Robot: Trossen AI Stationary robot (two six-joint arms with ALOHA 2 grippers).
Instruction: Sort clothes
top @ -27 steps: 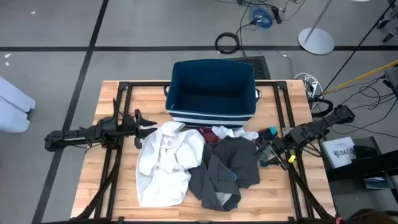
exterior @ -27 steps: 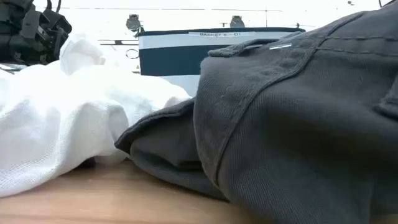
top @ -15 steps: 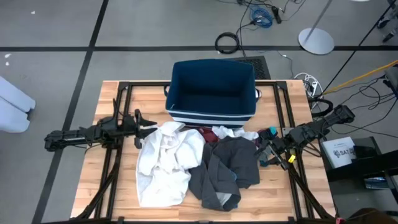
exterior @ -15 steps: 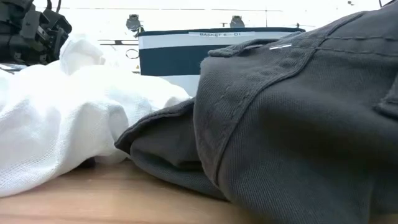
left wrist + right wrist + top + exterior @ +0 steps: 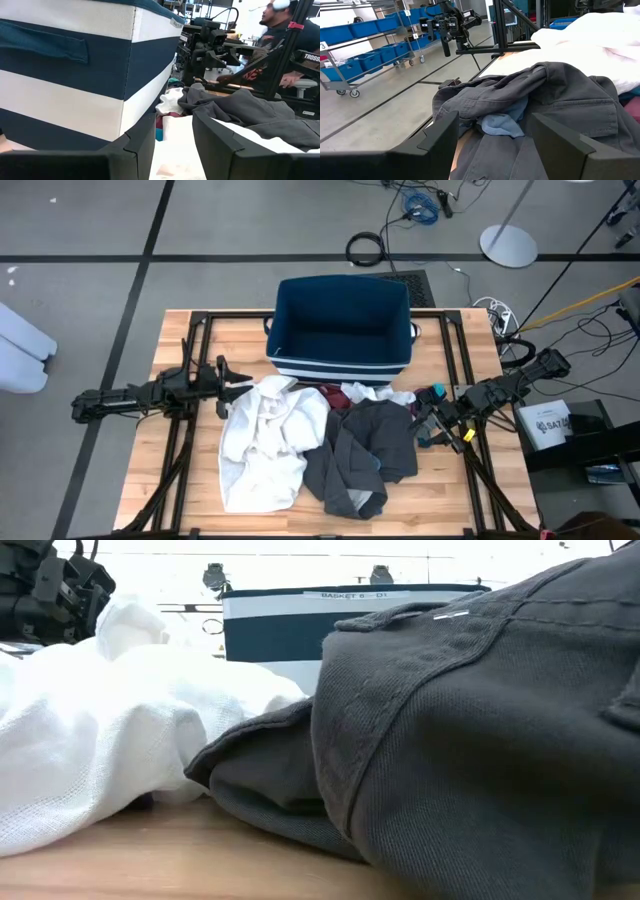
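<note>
A pile of clothes lies on the wooden table. A large white garment (image 5: 268, 442) is on the left, and a dark grey garment (image 5: 362, 455) on the right overlaps its edge. A maroon piece (image 5: 333, 395) lies by the bin, and a teal sock (image 5: 438, 392) lies near my right arm. A light blue piece (image 5: 502, 125) shows under the grey garment's fold. My left gripper (image 5: 230, 387) is open at the white garment's left edge. My right gripper (image 5: 424, 426) is open at the grey garment's right edge. My left gripper (image 5: 172, 132) lies level, and white cloth (image 5: 177, 150) shows between its open fingers; I cannot tell whether they touch it. My right gripper (image 5: 492, 135) lies level with its open fingers on either side of the grey garment's edge (image 5: 485, 112); I cannot tell whether they touch it.
The navy bin (image 5: 342, 325) with white stripes stands open at the table's far middle, just beyond the pile. A black frame (image 5: 200, 340) runs over the table. A person (image 5: 280, 20) shows in the room beyond. Bare wood lies along the near edge (image 5: 200, 515).
</note>
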